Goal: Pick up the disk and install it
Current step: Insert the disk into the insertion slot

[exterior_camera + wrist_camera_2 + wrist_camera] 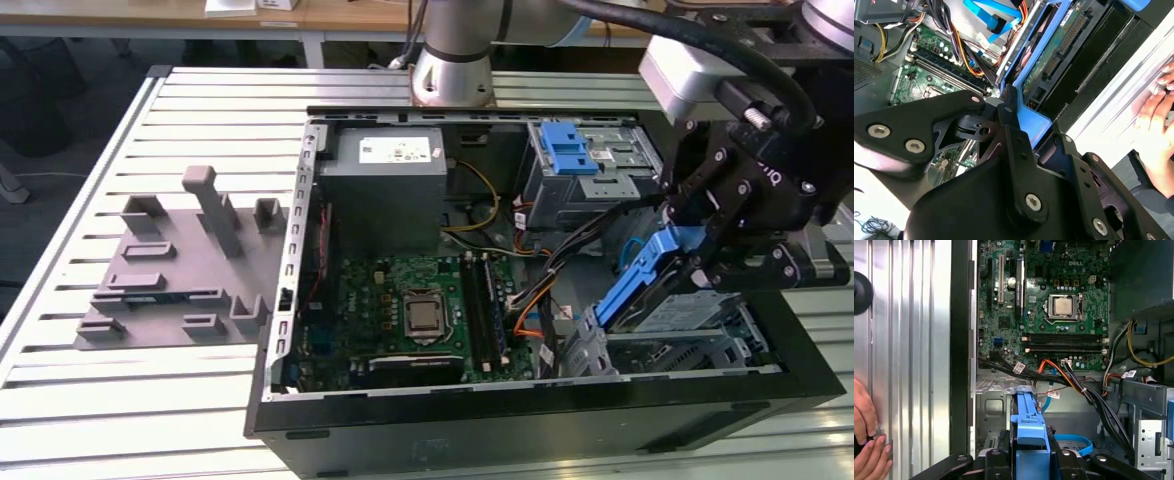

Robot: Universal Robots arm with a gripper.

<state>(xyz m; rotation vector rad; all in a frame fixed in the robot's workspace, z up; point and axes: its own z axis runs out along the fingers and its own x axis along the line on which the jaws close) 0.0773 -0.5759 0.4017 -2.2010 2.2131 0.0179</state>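
So, at the exterior view's left a grey fixture plate point(174, 265) is seen, the motherboard point(400, 310) mid-frame, and at the lower right the disk point(638, 288) is pinched by its blue frame between the fingers of the gripper point(701, 262), tilted above the drive cage point(681, 335). Pickup's done; seating looks unfinished.

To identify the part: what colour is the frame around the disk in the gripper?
Blue. The frame on the disk shows best in the first wrist view.
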